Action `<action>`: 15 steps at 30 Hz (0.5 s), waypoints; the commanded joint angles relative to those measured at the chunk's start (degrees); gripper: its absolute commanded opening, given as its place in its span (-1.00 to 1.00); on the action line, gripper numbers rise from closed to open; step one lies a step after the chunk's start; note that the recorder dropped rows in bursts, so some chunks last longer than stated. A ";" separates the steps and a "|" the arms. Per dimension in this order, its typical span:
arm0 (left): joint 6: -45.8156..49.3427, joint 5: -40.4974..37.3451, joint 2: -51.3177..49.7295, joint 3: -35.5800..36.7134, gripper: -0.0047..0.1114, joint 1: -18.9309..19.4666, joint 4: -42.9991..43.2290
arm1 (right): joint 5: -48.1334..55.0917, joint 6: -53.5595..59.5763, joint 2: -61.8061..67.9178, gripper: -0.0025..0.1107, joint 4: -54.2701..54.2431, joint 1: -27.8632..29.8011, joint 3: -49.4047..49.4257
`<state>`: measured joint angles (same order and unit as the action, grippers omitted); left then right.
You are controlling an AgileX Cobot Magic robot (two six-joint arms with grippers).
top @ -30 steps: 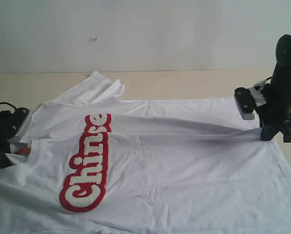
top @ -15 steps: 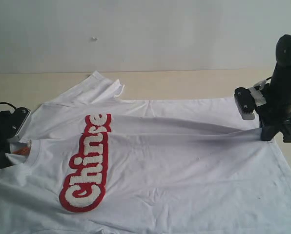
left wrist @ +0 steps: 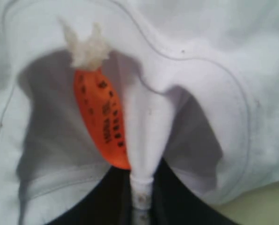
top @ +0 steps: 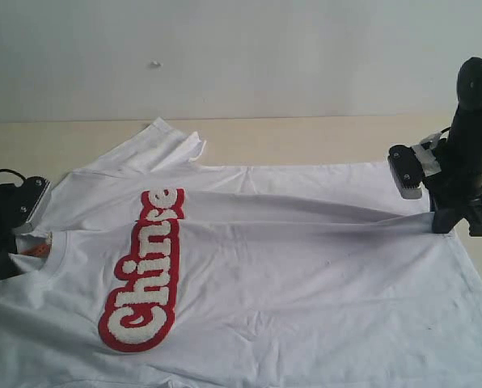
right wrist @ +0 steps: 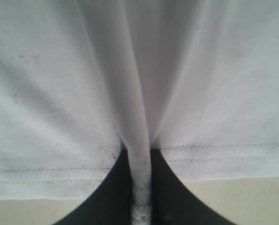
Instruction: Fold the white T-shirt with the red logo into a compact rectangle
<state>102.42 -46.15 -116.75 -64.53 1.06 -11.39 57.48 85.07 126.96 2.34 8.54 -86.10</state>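
Observation:
The white T-shirt (top: 306,275) lies spread across the table, collar at the left and hem at the right. Its red logo (top: 144,275) runs crosswise over the chest, and a fold line crosses its far end. My left gripper (top: 19,234) is shut on the collar (left wrist: 142,140), beside the orange neck tag (left wrist: 99,117). At the hem, my right gripper (top: 445,220) is shut on a pinched ridge of cloth (right wrist: 139,159). A taut crease stretches between the two grips. The far sleeve (top: 164,145) lies rumpled behind.
The pale wooden table (top: 306,137) shows bare beyond the shirt, up to a white back wall (top: 225,56). The right arm's black body (top: 475,129) rises at the right edge. The shirt's near part runs out of the exterior view.

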 commanded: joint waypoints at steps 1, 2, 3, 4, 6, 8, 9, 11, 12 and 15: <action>-1.33 -1.06 -5.92 3.71 -0.92 -0.43 -0.87 | 1.11 0.33 2.54 -0.96 -0.34 0.18 1.14; -2.47 -0.69 -5.92 3.71 -0.92 -0.43 -0.87 | 1.10 0.33 2.66 -0.96 -1.52 0.18 1.14; -3.68 -0.18 -5.92 3.71 -0.92 -0.43 -0.77 | 1.10 0.33 2.66 -0.96 -1.97 0.18 1.14; -3.99 0.64 -5.92 3.71 -0.92 -0.43 -0.06 | 1.10 0.33 2.74 -0.96 -3.30 0.18 1.14; -3.99 1.69 -5.92 3.71 -0.92 -0.43 0.68 | 0.67 0.20 2.74 -0.96 -4.24 0.18 1.14; -3.99 2.08 -5.92 3.71 -0.92 -0.43 0.57 | 0.67 0.09 2.64 -0.96 -4.94 0.18 1.14; -3.99 2.08 -5.92 3.71 -0.92 -0.43 0.57 | 0.67 0.09 2.54 -0.96 -4.94 0.18 1.14; -3.99 2.08 -5.92 3.71 -0.92 -0.43 0.57 | 1.02 0.09 2.28 -0.96 -4.94 0.18 1.14; -3.99 2.08 -5.65 3.71 -0.92 -0.43 0.57 | 1.03 0.09 2.00 -0.96 -4.94 0.18 1.14; -3.99 2.49 -4.17 3.71 -0.92 -0.43 0.57 | 1.57 -0.79 0.42 -0.96 -4.94 0.18 1.14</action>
<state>99.17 -45.45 -116.44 -64.38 1.06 -11.06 57.38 84.93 126.81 -0.42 8.77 -86.10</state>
